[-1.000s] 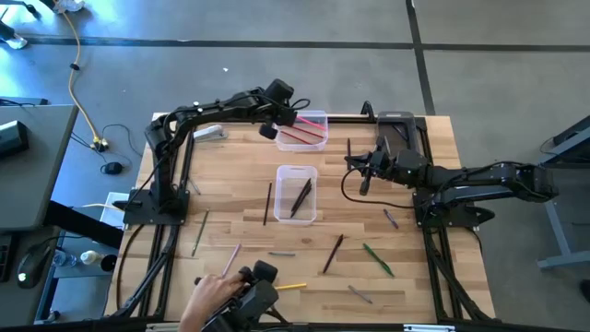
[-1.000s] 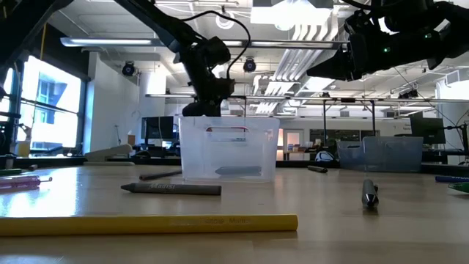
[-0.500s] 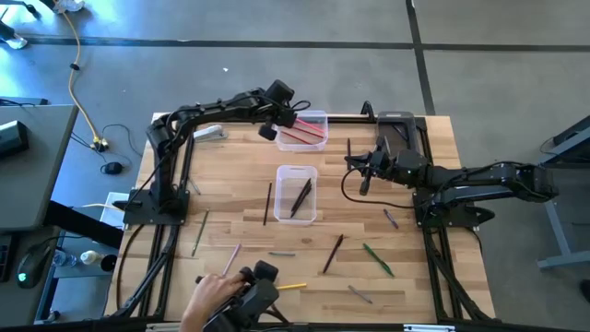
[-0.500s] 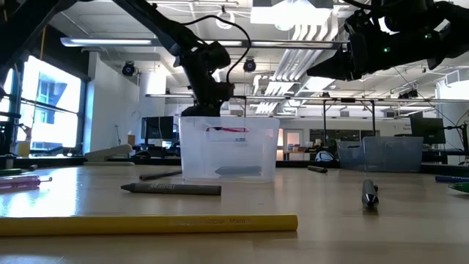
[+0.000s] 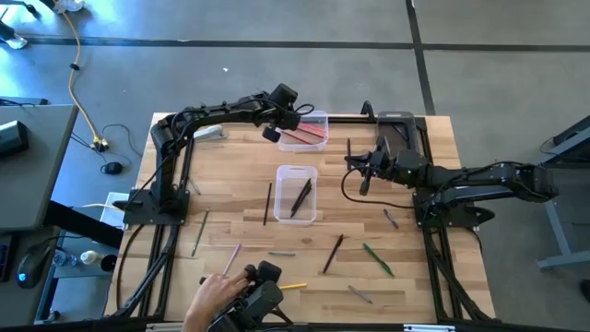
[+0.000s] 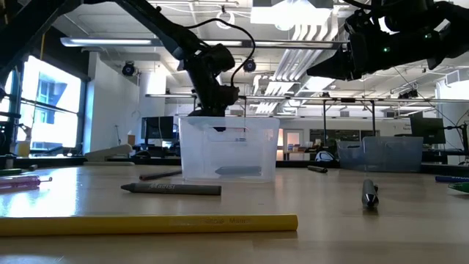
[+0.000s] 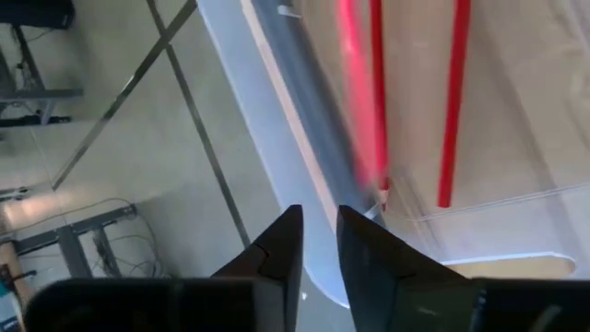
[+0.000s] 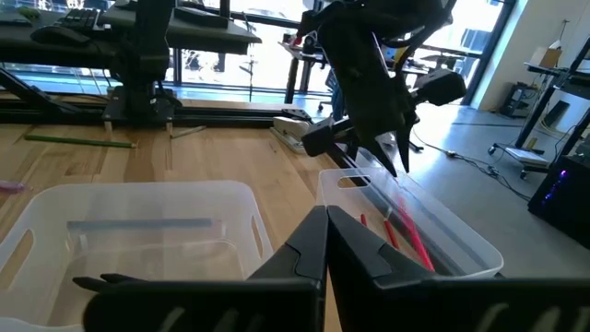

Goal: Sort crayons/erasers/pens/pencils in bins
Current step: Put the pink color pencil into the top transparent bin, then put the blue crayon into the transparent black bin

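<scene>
My left gripper (image 5: 293, 118) (image 7: 318, 231) hangs over the far-left corner of the far clear bin (image 5: 306, 131) (image 8: 442, 231), slightly open with nothing between its fingers. Just past its tips a red pencil (image 7: 364, 101) shows blurred and slanting inside the bin, beside another red pencil (image 7: 452, 101) that lies on the bin's floor. A second clear bin (image 5: 297, 194) at the table's middle holds a dark pen (image 5: 301, 197). My right gripper (image 5: 358, 171) (image 8: 324, 221) hovers shut, right of that bin. A dark grey bin (image 5: 396, 122) stands at the far right.
Loose pens, pencils and crayons lie scattered on the near half of the table: a black one (image 5: 268, 203), green ones (image 5: 198, 231) (image 5: 378, 258), a yellow one (image 5: 290, 287) (image 6: 146, 222), grey ones (image 5: 359, 293). A person's hand (image 5: 212, 297) holds a device at the near edge.
The red pencil that hung level under my left gripper's fingers has left them and drops slanting into the far clear bin. My right arm has kept still.
</scene>
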